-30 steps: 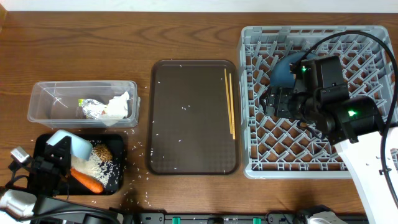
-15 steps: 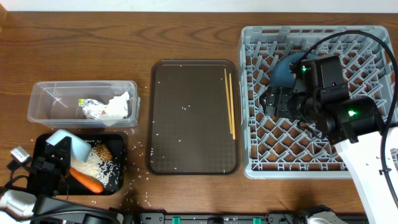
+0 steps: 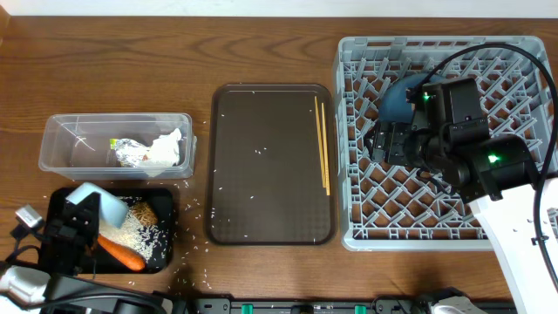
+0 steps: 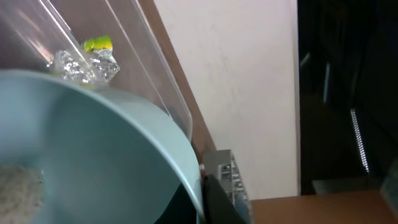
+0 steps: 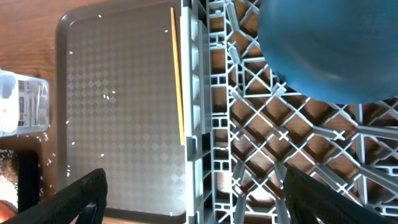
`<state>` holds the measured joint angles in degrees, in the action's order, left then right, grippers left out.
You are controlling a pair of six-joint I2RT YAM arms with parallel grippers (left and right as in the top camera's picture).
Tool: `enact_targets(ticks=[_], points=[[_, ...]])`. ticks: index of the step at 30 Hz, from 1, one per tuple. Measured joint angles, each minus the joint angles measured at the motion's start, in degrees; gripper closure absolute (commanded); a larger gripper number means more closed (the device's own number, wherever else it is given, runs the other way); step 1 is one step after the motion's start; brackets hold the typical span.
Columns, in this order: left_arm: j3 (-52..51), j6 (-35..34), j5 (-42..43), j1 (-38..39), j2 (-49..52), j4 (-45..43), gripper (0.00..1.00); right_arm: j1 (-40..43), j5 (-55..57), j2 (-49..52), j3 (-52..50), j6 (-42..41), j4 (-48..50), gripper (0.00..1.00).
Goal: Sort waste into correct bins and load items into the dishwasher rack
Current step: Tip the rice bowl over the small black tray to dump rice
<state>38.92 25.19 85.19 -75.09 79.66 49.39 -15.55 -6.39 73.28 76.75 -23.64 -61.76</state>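
Observation:
My left gripper point(image 3: 80, 218) is shut on the rim of the light blue bowl point(image 3: 100, 202), holding it tilted over the shallow black tray point(image 3: 171, 228). In that tray lie white rice point(image 3: 139, 235), an orange carrot point(image 3: 122, 254) and a small brown food piece point(image 3: 145, 212). The lower left of the left wrist view is filled by the bowl point(image 4: 93, 149), with a dark finger point(image 4: 221, 202) against its edge. My right gripper point(image 3: 388, 141) hangs open over the left side of the grey dishwasher rack point(image 3: 418, 237), below the blue plate point(image 3: 397, 98). The chopsticks point(image 3: 323, 144) lie on the brown tray point(image 3: 270, 174).
The clear tub point(image 3: 70, 139) behind the black tray holds the green-yellow wrapper point(image 3: 122, 150) and crumpled white paper point(image 3: 166, 148). Loose rice grains are scattered on the brown tray and on the wood between tray and bins. The right wrist view shows the plate point(image 5: 329, 50) and the rack wall point(image 5: 193, 118).

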Motion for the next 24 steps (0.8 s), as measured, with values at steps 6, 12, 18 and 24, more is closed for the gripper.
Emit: enact_targets(ticks=[6, 12, 18, 24], points=[[0.0, -1.4, -0.07, 0.52, 0.13, 1.4, 0.94, 0.0, -0.02, 0.0, 0.0, 0.0, 0.02, 0.16], [0.0, -1.18, -0.74, 1.05, 0.13, 1.31, 0.94, 0.0, -0.02, 0.0, 0.0, 0.0, 0.02, 0.16], [-0.02, -0.79, -1.55, 1.07, 0.13, 0.09, 0.94, 0.0, -0.02, 0.02, 0.0, 0.0, -0.2, 0.16], [0.0, -2.45, -2.34, 1.22, 0.13, 1.97, 0.94, 0.0, -0.02, 0.02, 0.0, 0.0, -0.11, 0.16]])
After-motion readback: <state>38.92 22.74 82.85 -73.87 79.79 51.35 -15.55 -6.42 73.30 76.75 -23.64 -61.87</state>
